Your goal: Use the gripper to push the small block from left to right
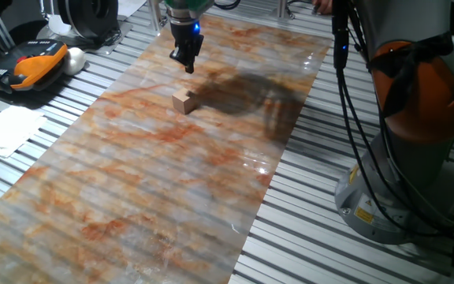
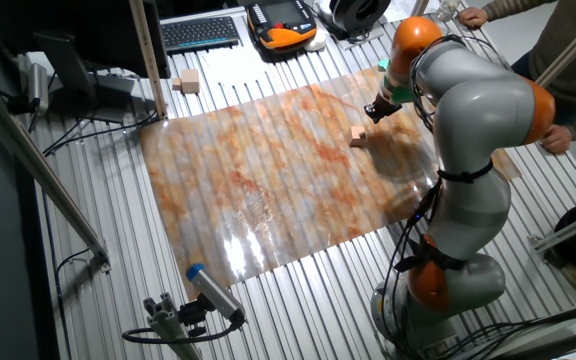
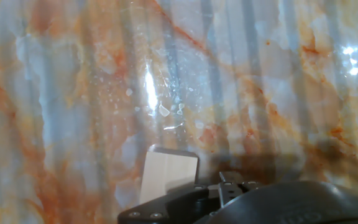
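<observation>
The small block (image 1: 183, 101) sat on the marbled sheet (image 1: 132, 197) near its far edge; the gripper (image 1: 186, 61) hung just beyond it (apart, holding nothing), fingers seemingly closed together.

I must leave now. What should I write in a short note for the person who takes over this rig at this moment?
Claw: holds nothing and hangs just above the marbled sheet, close behind the small block, not touching it as far as the fixed views show. The fingers are shut.
Small block: lies flat on the sheet, free, near the far end. In the hand view it sits right at the claw's tip.
Done: the approach to the block, as it seems.
Left: bring the claw down against the block's side and push it from left to right.
</observation>
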`<control>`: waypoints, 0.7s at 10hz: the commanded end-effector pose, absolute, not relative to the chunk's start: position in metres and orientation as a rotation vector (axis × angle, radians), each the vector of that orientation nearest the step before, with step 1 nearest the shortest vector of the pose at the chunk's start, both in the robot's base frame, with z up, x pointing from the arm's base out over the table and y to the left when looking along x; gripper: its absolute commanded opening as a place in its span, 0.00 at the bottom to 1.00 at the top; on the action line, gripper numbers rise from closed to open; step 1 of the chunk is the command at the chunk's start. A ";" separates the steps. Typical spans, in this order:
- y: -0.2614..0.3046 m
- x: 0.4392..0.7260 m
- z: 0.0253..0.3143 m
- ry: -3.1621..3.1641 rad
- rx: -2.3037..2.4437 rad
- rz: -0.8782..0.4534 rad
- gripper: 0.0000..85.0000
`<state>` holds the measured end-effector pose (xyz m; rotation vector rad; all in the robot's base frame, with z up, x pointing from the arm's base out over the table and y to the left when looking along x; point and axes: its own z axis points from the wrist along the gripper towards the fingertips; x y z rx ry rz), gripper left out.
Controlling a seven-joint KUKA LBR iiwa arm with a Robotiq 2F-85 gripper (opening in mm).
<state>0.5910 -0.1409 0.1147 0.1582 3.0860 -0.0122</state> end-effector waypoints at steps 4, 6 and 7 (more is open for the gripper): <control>-0.141 0.591 0.115 3.074 0.162 -0.010 0.00; -0.141 0.591 0.115 3.095 0.177 0.004 0.00; -0.141 0.594 0.113 3.103 0.182 0.009 0.00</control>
